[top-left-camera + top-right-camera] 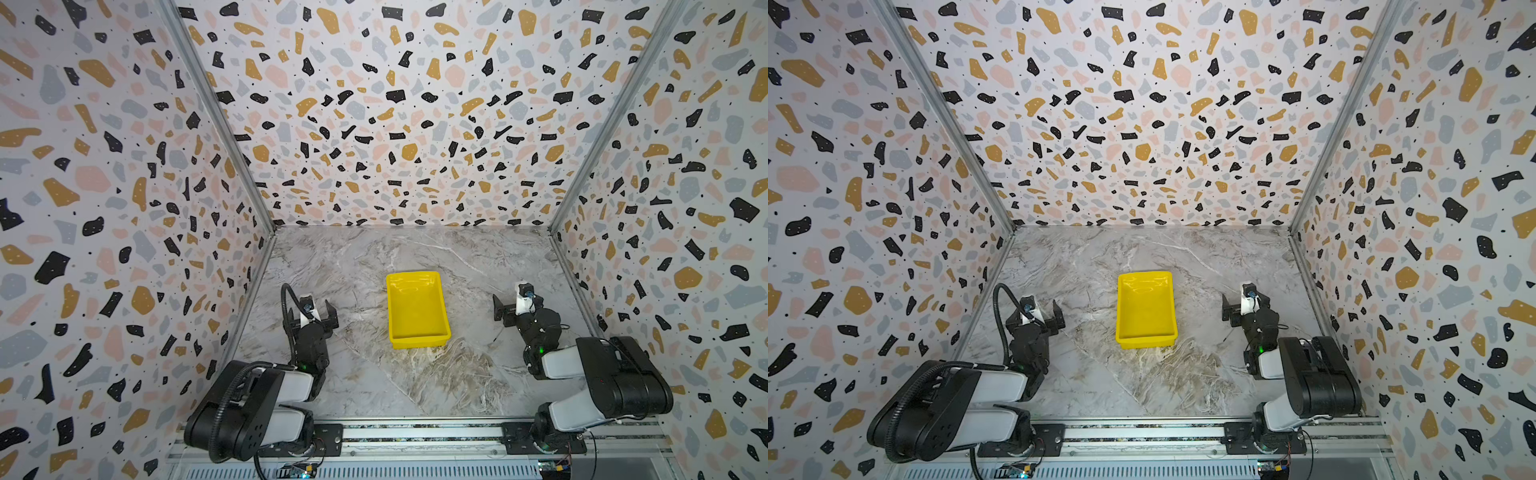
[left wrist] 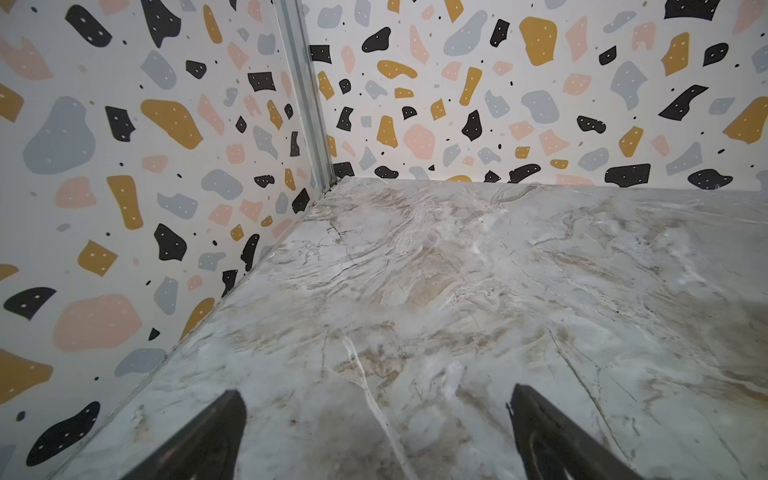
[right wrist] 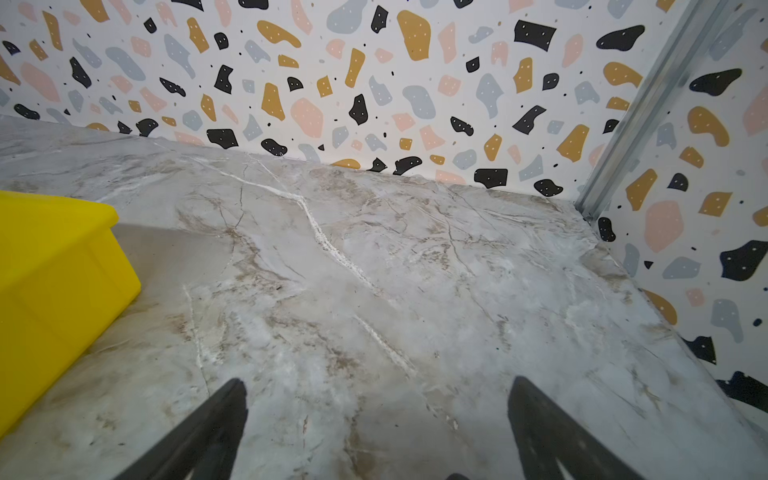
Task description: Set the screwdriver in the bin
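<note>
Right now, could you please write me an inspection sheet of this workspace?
Surface: marble-look table, flat, only the bin and the screwdriver on it.
Job's things: yellow bin near the middle, nothing seen inside; screwdriver partly seen by the right tool.
Clutter: nothing seen.
Grippers: left tool open, holding nothing; right tool open, holding nothing; one on each side of the bin, apart from it.
Cables: black ribbed hose loops up beside the left tool, away from the bin.
Surroundings: speckled walls on three sides; metal rail at the front.
</note>
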